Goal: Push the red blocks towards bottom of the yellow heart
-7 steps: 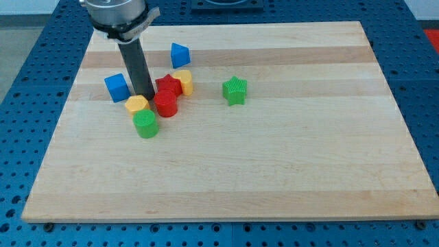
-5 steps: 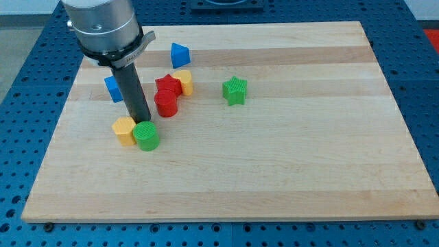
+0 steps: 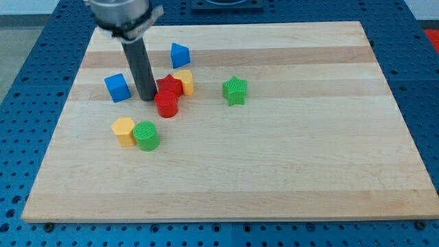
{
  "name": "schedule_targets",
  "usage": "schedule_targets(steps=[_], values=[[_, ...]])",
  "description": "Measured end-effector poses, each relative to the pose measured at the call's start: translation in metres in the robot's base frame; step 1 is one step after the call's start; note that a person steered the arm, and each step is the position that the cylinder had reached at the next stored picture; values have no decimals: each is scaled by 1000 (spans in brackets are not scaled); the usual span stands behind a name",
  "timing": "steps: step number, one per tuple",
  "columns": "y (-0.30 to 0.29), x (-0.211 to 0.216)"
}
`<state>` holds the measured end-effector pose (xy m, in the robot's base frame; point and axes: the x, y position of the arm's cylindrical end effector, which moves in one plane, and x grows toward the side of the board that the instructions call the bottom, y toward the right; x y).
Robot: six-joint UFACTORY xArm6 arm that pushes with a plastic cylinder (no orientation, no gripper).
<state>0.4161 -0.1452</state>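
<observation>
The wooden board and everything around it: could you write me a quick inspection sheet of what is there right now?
Surface: pale wooden board, lying flat.
Job's things: red star block touches the yellow heart on the heart's left; red cylinder sits just below the star.
Clutter: blue cube at the view's left; blue block near the top; green star to the right; yellow block and green cylinder side by side lower left.
Grippers: one fitted; my tip is just left of the red blocks.
Cables: nothing seen.
Surroundings: blue perforated table around the board.
</observation>
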Motion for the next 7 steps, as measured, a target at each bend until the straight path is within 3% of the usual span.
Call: schedule_targets(steps=[2,4,7], values=[[0,8],[-13,-61],[7,-39]])
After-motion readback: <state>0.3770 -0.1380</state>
